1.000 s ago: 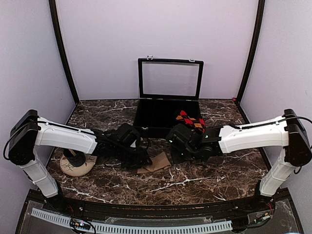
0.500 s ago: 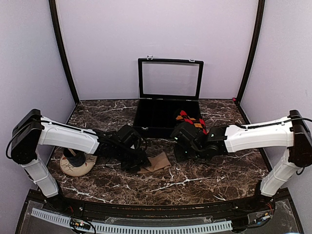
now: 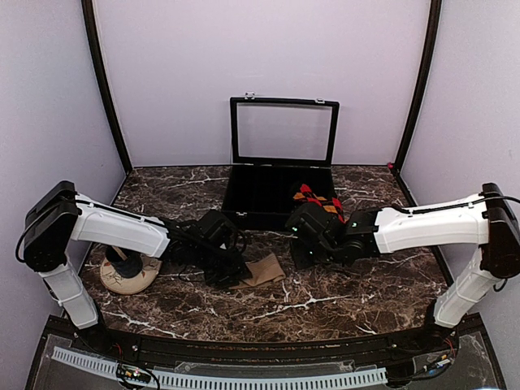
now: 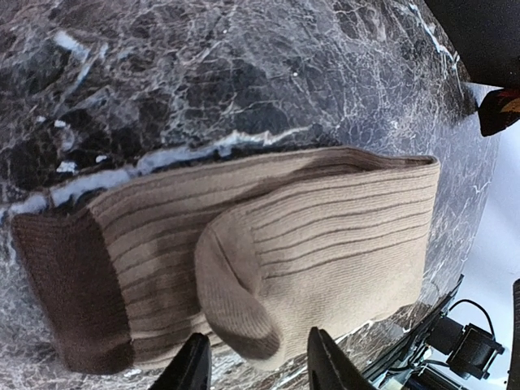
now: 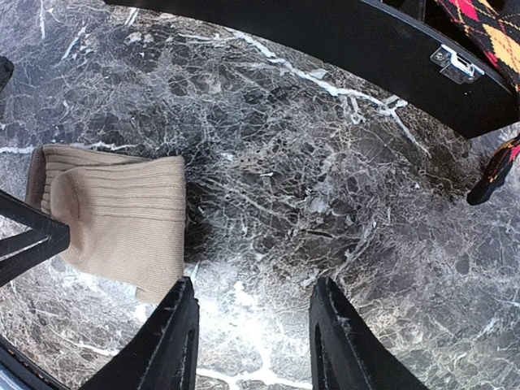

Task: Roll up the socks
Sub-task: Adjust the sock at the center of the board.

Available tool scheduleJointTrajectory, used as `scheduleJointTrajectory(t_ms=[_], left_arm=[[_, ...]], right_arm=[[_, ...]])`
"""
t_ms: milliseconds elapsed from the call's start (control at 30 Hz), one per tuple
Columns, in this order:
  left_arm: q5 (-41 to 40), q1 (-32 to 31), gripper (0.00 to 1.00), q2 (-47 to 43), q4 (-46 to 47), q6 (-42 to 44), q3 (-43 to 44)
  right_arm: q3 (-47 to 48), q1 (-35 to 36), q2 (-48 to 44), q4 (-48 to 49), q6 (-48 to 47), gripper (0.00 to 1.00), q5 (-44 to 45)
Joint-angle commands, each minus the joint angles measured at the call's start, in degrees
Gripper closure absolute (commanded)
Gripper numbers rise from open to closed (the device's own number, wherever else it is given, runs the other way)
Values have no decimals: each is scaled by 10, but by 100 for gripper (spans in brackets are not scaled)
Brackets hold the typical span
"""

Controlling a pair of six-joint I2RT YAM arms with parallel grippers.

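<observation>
The tan-brown sock (image 4: 325, 219) lies folded over on the marble, its rounded toe end (image 4: 236, 309) doubled back over the ribbed leg and its darker cuff (image 4: 69, 301) at the left. My left gripper (image 4: 258, 361) is low over it, jaws apart, with the folded toe end between the fingertips. In the top view this sock (image 3: 264, 269) lies between both grippers. My right gripper (image 5: 252, 325) is open over bare marble, its left finger (image 5: 175, 333) at the sock's edge (image 5: 122, 219). The argyle sock (image 3: 318, 199) hangs over the front right rim of the case.
The black compartment case (image 3: 244, 191) stands open behind the grippers, with its glass lid (image 3: 283, 130) upright. Its front wall and latch (image 5: 453, 63) are close above my right gripper. A round wooden disc (image 3: 130, 275) lies beside the left arm.
The left jaws have narrowed around the sock's folded end, and the tan sock looks much the same. The right gripper has drawn back a little to the right.
</observation>
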Motion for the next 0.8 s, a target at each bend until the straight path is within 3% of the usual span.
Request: scheduleJointTrajectory(t_ms=[0,233,767], left_arm=[[1,4,58,-1,11,-13,0],[2,5,65,2,16,-14,-1],[-3,7,90,-10,23,-14,-12]], right_arm=[[-8,-6,-13,16,-6,57,-5],[-10,-8,-15,18,-7,57,-5],[-6,-12,-7,22,-7,57,-7]])
